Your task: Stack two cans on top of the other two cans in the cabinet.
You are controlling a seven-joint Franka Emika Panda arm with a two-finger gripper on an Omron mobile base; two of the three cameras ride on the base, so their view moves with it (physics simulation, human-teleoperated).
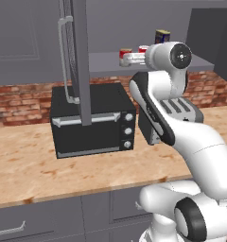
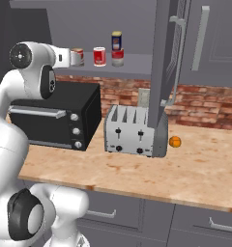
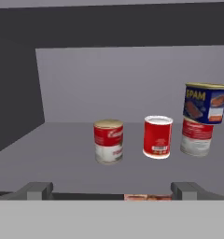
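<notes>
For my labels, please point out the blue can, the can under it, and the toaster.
blue can (image 3: 205, 102), hand view, its label front.
can under it (image 3: 196, 137), hand view, its red side.
toaster (image 2: 132, 132), right base view, its front face.

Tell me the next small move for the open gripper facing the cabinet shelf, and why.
Probably ease the gripper forward toward the left red-and-white can with silver rims and straddle it. The squat dark-blue can with a yellow label already sits on the right red-and-white can, so one stack looks done. The left can and the middle red-and-white can stand apart on the grey shelf, unstacked.
</notes>
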